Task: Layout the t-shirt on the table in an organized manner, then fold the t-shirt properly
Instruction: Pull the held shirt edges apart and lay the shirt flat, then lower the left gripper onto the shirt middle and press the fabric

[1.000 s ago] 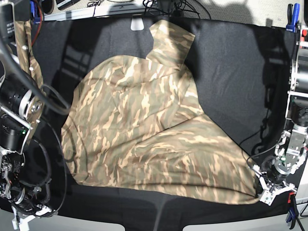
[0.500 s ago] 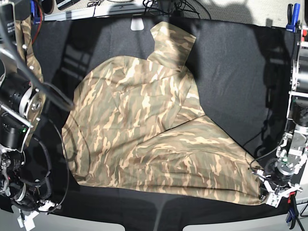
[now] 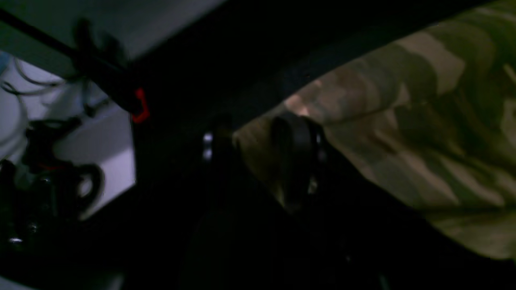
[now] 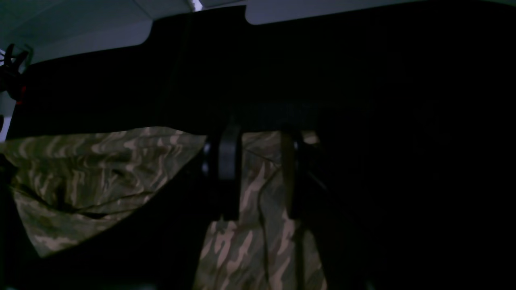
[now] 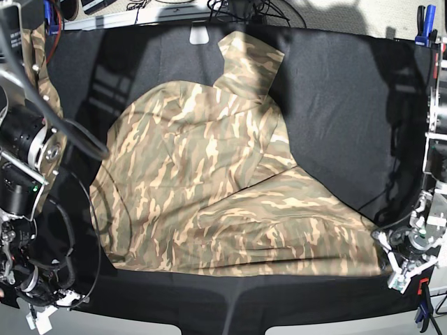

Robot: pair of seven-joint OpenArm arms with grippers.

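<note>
R fingers [image 4: 229,173]: parted, camo cloth showing in the gap and lying below; no pinch visible, so right gripper [image 4: 260,173] reads as open.
Far-L edge: camo strip [image 5: 38,63] hangs by the R arm, off the main spread; can't tell if it's joined to the shirt.
Shirt: t-shirt [image 5: 209,188] lies mid-table, bunched and skewed. One part points to the far edge, and the wide near edge runs toward the R-hand corner.
Table: table [image 5: 335,91] has bare black cloth far-R and along the near strip.
L fingers [image 3: 296,161]: apart, shirt corner between them, not clamped by the look; left gripper [image 5: 405,269] sits at the shirt's near-R corner.
Step (judged): layout, not folding yet.
Do it well: re-pinch corners low and near the hem, pull both ends apart evenly, keep the cloth skimming the table so folds drop out.
Edges/room: near-R corner is close to the table edge and the red clamp [image 3: 140,105], so drag inward. Far-R has most room.
</note>
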